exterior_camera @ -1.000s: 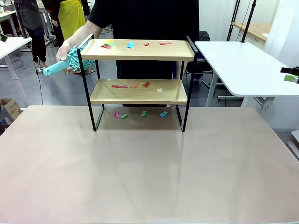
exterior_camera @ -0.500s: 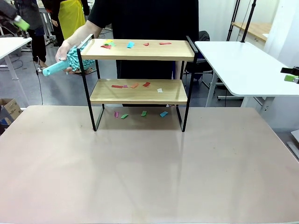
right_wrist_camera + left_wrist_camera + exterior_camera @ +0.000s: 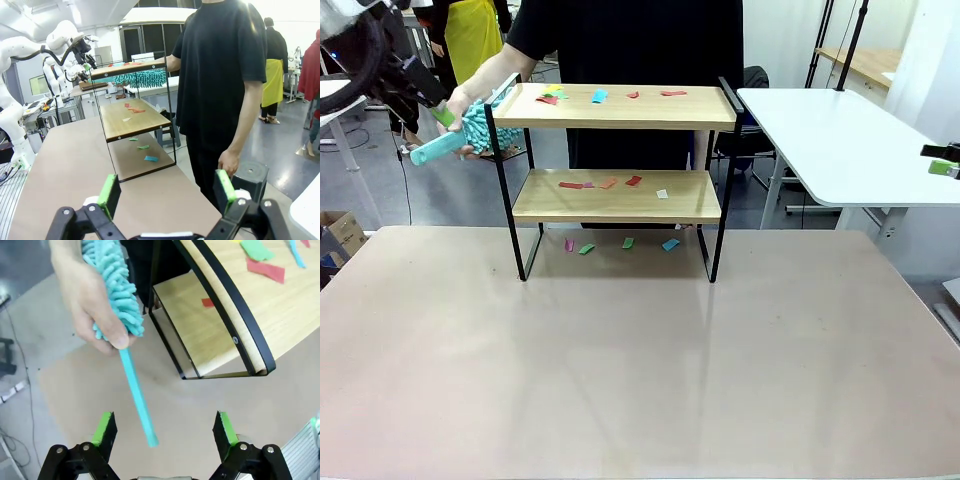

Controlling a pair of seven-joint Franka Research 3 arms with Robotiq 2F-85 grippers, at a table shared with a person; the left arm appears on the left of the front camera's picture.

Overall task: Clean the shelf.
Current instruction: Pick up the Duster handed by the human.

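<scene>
Centre your left gripper (image 3: 165, 422), wide open and empty, on the duster handle (image 3: 137, 400) just below the person's hand (image 3: 87, 305) before closing, and steer clear of the shelf (image 3: 690, 107) at upper centre of the front view; your right gripper (image 3: 167, 190) gapes empty too.

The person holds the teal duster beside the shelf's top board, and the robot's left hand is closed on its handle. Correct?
No: the left wrist view shows the left hand open, not gripping the duster handle. The person holds it beside the shelf.
</scene>
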